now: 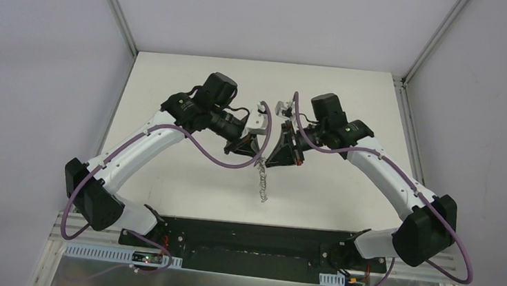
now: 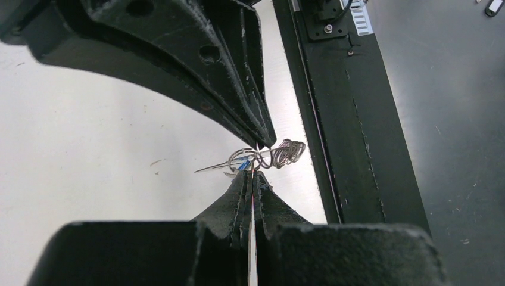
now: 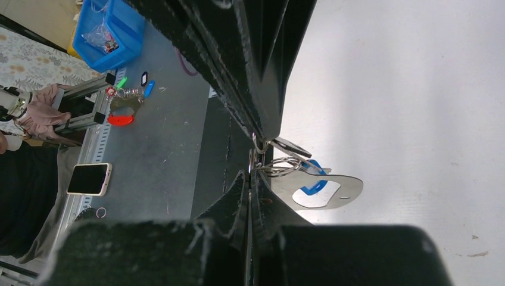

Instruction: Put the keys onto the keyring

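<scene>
The left hand [image 2: 260, 159] is pinched tight on the clips [image 2: 287, 152] of the keyring [image 3: 351, 186], up over the tabletop [image 1: 171, 108]. The right hand [image 3: 259, 155] pinches the keys [image 3: 314, 168] by their little ring. I think a key is being hooked on. Next, slide it gently onto a clip.

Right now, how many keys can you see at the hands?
2. A black-headed key sits just past the right hand's fingertips; a silver key lies beside it, overlapping the oval keyring. More may be hidden behind the fingers.
</scene>
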Tool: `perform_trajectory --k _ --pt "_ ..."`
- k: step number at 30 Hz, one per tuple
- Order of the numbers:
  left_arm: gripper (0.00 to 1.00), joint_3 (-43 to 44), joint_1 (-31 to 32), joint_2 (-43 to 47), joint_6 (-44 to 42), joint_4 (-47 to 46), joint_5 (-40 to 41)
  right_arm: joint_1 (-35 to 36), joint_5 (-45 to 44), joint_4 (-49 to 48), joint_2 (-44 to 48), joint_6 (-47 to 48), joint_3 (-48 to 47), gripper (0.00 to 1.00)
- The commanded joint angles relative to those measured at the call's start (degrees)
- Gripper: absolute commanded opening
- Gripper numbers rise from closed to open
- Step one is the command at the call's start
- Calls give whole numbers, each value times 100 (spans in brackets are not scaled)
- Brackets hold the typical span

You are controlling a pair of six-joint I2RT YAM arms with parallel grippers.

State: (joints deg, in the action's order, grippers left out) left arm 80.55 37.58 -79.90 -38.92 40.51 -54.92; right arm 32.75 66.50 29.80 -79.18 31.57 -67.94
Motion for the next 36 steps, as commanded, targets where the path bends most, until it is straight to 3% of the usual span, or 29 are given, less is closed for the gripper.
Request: perform_trajectory --k 1,36 --pt "0 179 106 -8 -396 203 -93 110 337 62 -101 207 -328 0" --pt "0 289 177 -13 -1339 1102 -789 135 390 46 -341 66 -412 0"
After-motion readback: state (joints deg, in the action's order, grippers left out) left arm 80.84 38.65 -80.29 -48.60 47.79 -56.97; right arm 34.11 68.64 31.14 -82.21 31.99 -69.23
